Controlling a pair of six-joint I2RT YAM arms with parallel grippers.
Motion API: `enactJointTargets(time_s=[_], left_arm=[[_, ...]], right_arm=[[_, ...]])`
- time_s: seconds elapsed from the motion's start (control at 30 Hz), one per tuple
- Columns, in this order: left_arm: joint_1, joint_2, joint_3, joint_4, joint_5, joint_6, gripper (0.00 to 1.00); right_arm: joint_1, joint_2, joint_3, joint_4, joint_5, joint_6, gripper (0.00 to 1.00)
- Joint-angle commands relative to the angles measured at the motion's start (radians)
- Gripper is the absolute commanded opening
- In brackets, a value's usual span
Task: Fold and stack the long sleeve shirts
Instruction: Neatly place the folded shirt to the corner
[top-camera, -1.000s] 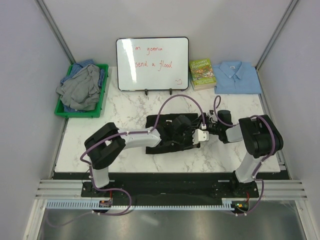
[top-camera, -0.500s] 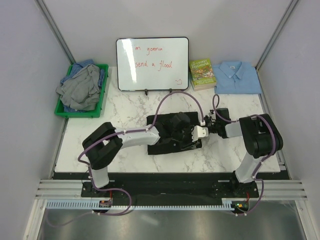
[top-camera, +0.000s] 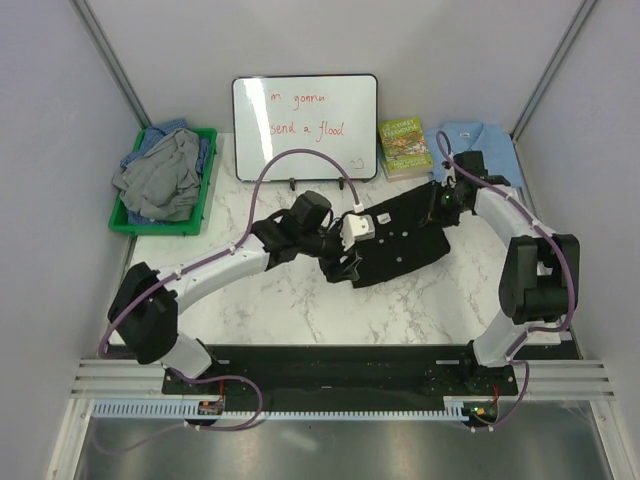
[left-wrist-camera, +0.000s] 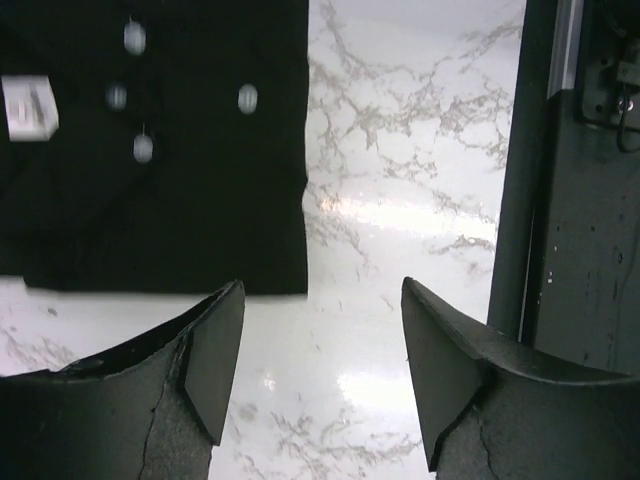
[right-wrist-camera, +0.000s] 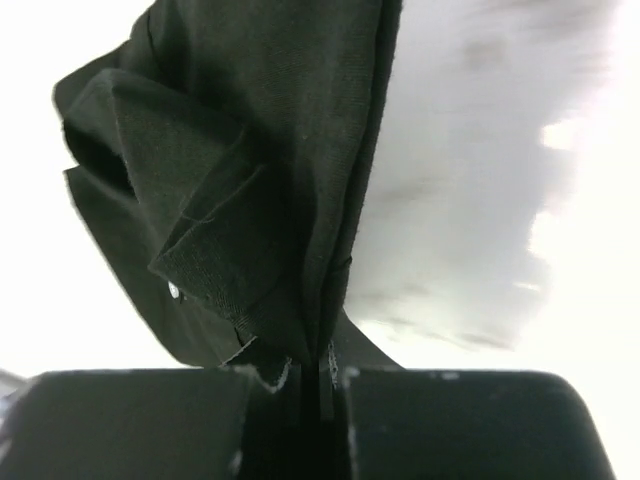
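A folded black shirt (top-camera: 405, 235) lies on the white marble desk (top-camera: 270, 305), right of centre, its far right edge pinched by the right hand (top-camera: 445, 200). The right wrist view shows that hand (right-wrist-camera: 315, 375) clamped tight on a bunched fold of the dark fabric (right-wrist-camera: 270, 150).

The left hand (top-camera: 341, 264) sits at the shirt's near left corner. From its wrist camera, the left hand (left-wrist-camera: 322, 288) is spread wide with nothing between the fingers (left-wrist-camera: 215, 350), over bare marble (left-wrist-camera: 400, 150) just off the garment's hem. The black shirt (left-wrist-camera: 200, 200) fills the upper left of that view, with small pale buttons (left-wrist-camera: 247, 97) and a white label (left-wrist-camera: 28, 105) showing.

At the back right, a light blue collared shirt (top-camera: 492, 150) lies flat, partly hidden behind the right arm. A green tray (top-camera: 160, 229) at the back left holds a crumpled grey shirt (top-camera: 165, 175) over a blue one (top-camera: 160, 133). A whiteboard (top-camera: 305, 125) and a green-covered book (top-camera: 403, 147) stand along the rear edge.
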Motion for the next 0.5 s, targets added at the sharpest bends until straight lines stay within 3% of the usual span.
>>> enactJointTargets(time_s=[0.0, 0.03, 0.07, 0.47], left_arm=[[0.033, -0.035, -0.038, -0.081, -0.002, 0.019, 0.71], [0.037, -0.035, -0.044, -0.085, -0.001, 0.022, 0.72], [0.043, -0.038, -0.047, -0.087, 0.011, 0.031, 0.97], [0.082, -0.020, -0.076, -0.076, 0.031, 0.047, 0.99]], right_arm=[[-0.052, 0.006, 0.148, -0.245, 0.203, -0.231, 0.00], [-0.051, 0.018, 0.171, -0.258, 0.217, -0.254, 0.00], [-0.081, 0.024, 0.218, -0.270, 0.237, -0.268, 0.00], [-0.133, 0.128, 0.522, -0.324, 0.340, -0.345, 0.00]])
